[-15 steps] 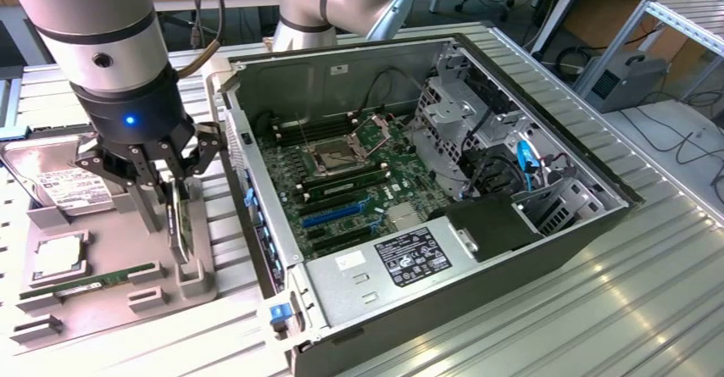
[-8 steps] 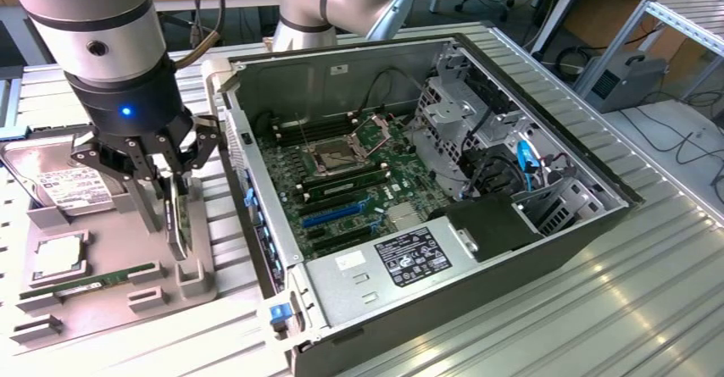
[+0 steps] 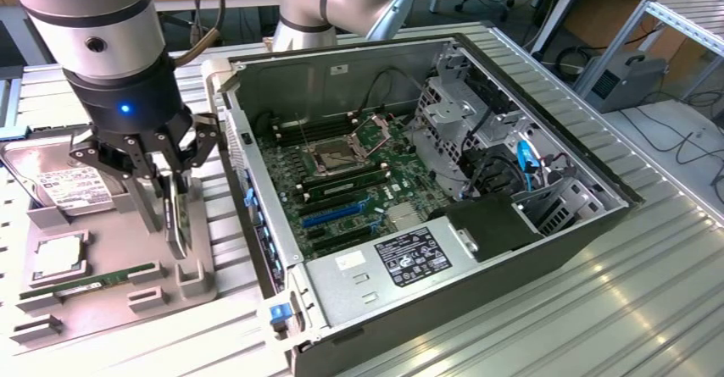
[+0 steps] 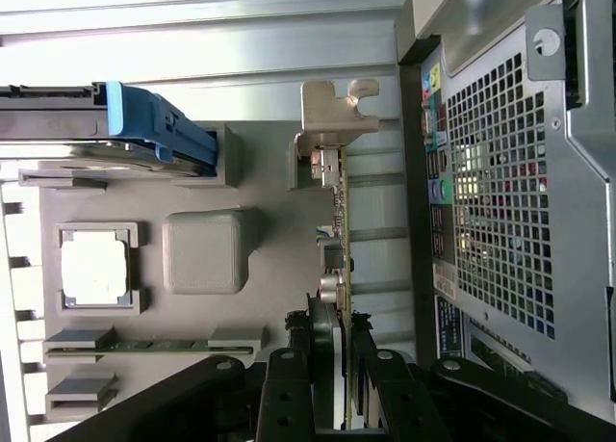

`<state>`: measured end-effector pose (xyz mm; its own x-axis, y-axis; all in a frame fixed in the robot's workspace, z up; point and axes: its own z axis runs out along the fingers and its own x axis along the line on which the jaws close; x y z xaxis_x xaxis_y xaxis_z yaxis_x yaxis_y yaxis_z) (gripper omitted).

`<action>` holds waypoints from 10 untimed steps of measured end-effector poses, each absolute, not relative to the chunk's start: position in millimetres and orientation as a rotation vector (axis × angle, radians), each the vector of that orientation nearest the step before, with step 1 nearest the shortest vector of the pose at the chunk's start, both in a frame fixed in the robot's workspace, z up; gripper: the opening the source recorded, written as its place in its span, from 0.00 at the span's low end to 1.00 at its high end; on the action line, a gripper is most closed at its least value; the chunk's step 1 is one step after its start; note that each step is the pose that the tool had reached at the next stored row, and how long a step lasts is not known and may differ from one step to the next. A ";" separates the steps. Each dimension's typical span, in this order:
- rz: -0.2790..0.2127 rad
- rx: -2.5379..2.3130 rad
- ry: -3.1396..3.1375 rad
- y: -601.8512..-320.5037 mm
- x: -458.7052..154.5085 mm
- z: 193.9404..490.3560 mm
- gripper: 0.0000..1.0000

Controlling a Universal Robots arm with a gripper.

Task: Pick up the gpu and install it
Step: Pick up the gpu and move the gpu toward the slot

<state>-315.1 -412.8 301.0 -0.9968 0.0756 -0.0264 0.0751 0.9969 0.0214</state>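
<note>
The gpu (image 3: pixel 179 243) hangs on edge from my gripper above the grey parts tray (image 3: pixel 198 285), at the exterior view's left, beside the open computer case (image 3: pixel 565 233). My gripper (image 3: pixel 166 223) reaches straight down over it, one finger on each face of the card. In the wrist view the gpu (image 4: pixel 338 232) shows edge-on, its silvery bracket (image 4: pixel 333 119) at the far end, and my gripper (image 4: pixel 342 319) is shut on the card's near part. The card is lifted out of its tray slot.
The tray carries a hard drive (image 3: pixel 63 186), a processor (image 3: pixel 57 258) and a green memory stick (image 3: pixel 91 284). Inside the case lies the motherboard with blue expansion slots (image 3: pixel 328 214). A second arm (image 3: pixel 339 0) stands behind the case.
</note>
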 end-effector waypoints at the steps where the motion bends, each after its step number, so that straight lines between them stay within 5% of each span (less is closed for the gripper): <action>1: 0.032 0.117 3.112 -412.8 -315.1 302.3 0.27; 10: 0.032 0.117 3.112 -412.8 -315.1 310.0 0.27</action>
